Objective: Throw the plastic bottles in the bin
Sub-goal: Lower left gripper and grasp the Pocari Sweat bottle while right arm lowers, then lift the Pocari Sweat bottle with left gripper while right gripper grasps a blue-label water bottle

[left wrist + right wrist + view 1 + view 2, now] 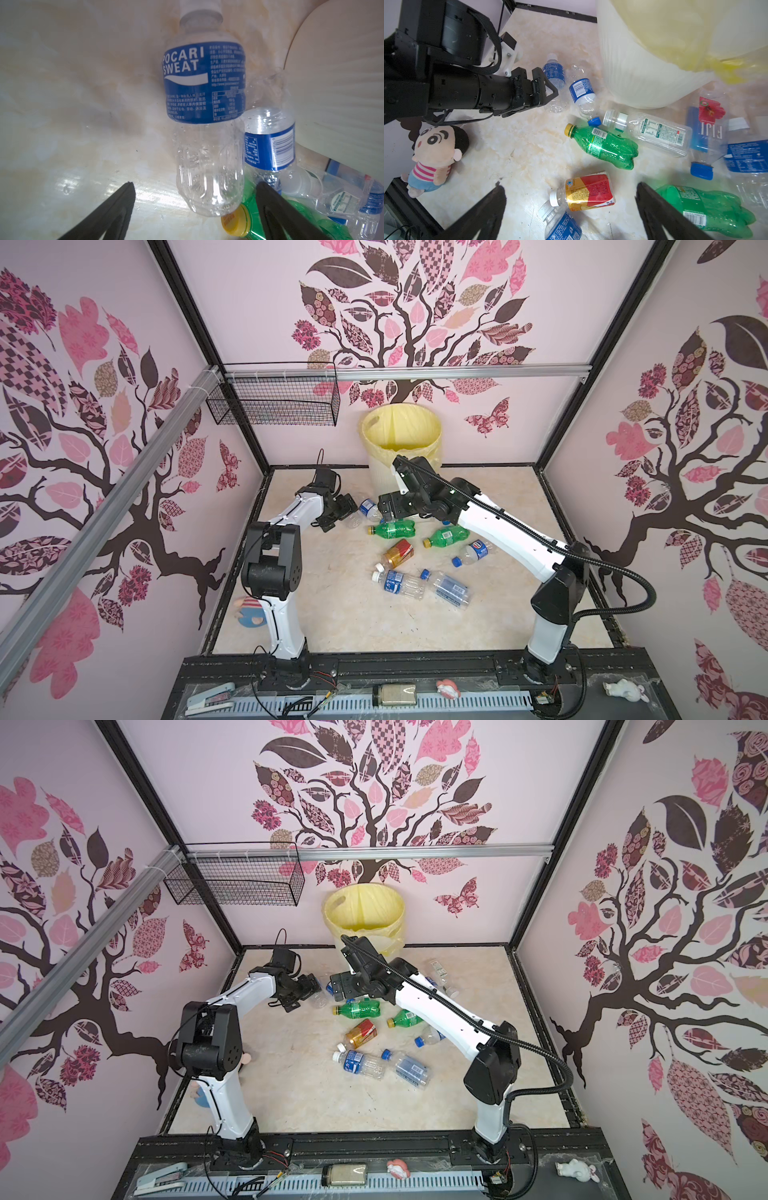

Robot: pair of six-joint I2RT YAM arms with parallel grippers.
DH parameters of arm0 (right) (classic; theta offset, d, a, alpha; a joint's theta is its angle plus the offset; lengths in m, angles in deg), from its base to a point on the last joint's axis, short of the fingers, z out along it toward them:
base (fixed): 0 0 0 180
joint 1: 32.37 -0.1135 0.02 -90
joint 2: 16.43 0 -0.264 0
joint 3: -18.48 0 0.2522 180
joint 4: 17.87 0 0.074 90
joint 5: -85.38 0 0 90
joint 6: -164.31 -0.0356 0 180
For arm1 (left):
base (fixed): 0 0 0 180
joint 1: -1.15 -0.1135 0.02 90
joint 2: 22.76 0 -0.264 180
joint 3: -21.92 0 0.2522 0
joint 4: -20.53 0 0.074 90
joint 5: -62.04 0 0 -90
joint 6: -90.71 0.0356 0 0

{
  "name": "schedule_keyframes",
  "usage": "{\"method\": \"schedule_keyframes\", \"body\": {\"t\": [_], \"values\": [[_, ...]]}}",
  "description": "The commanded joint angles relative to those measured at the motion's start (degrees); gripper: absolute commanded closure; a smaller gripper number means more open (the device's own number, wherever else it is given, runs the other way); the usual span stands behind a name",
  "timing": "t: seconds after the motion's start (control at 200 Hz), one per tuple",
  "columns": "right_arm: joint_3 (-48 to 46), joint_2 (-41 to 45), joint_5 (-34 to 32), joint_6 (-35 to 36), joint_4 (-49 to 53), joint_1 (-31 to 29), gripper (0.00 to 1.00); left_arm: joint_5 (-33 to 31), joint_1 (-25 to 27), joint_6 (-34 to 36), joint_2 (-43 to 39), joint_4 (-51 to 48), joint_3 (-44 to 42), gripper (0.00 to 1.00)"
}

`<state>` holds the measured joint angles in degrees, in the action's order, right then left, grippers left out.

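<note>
Reaching in low from the left, the left gripper (348, 509) stands with its fingers spread wide, and the base of a clear Pocari Sweat bottle (204, 83) lies on the marbled table (332, 622) between them; I can't tell whether either finger touches it. The right gripper (388, 512) hangs just right of that bottle, open just as wide and holding nothing, at the far side of a green bottle (392, 529). The bin (378, 479) stands upright at the far wall, just behind both grippers, its yellow bag folded over the rim. The other plastic bottles (476, 551) lie on their sides on the table in front of it. A second green bottle (446, 537) is to the right, an amber bottle (399, 553) with a red label sits nearer, and two clear blue-labelled bottles (401, 583) lie nearest, just beside each other. More lie right of the bin under the right arm, among them a Fiji bottle (708, 128). A stuffed doll (436, 158) lies at the near left, beside the left arm.
</note>
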<state>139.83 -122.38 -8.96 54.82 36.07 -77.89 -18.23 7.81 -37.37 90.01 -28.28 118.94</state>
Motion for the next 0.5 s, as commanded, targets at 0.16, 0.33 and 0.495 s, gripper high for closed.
{"method": "schedule_keyframes", "body": {"t": [0.16,0.33,0.495], "values": [[6.9,-4.7,3.81,-2.71,0.17,0.6,0.0,1.59,-0.5,2.21,4.61,1.41,4.02,0.13],[10.99,-7.65,4.66,-2.09,2.0,1.44,0.0,2.13,-0.5,2.91,5.28,2.13,2.56,0.26],[12.41,-9.04,6.31,-2.71,1.81,2.68,0.0,2.39,-0.46,3.78,5.4,2.09,0.92,0.39]]}}
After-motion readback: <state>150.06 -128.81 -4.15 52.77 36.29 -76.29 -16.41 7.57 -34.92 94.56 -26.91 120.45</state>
